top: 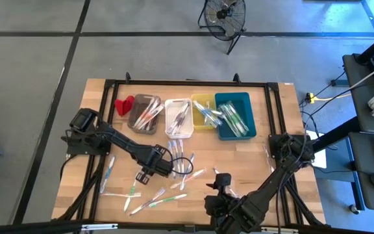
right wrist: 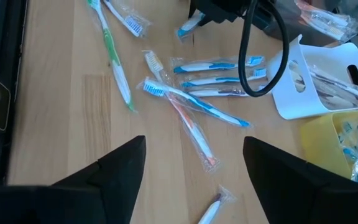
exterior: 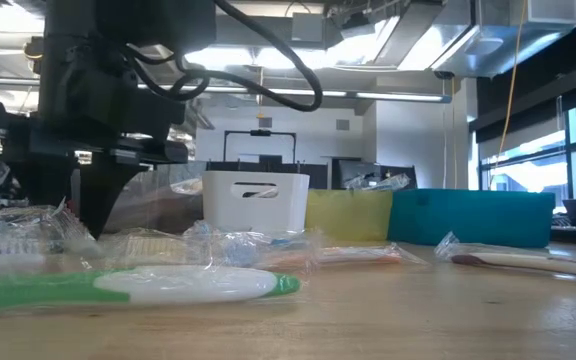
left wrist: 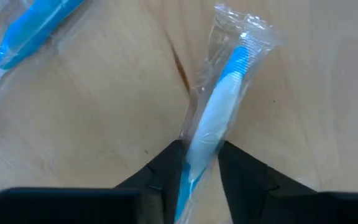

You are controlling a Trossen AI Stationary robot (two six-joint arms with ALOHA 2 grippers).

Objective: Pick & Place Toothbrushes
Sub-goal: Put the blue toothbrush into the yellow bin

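Wood tabletop (left wrist: 73,112); wrapped blue toothbrush (left wrist: 219,106) between left gripper (left wrist: 197,171).

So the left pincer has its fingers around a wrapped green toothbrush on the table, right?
Not quite: the toothbrush between the left pincer fingers is blue and white, not green, as the left wrist view shows. The rest holds: it is wrapped in clear plastic and lies on the wooden table.

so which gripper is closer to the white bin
Left. The left gripper is down on the table in front and to the left of the white bin, closing around a blue toothbrush. The right gripper is open, farther back toward the table's front edge.
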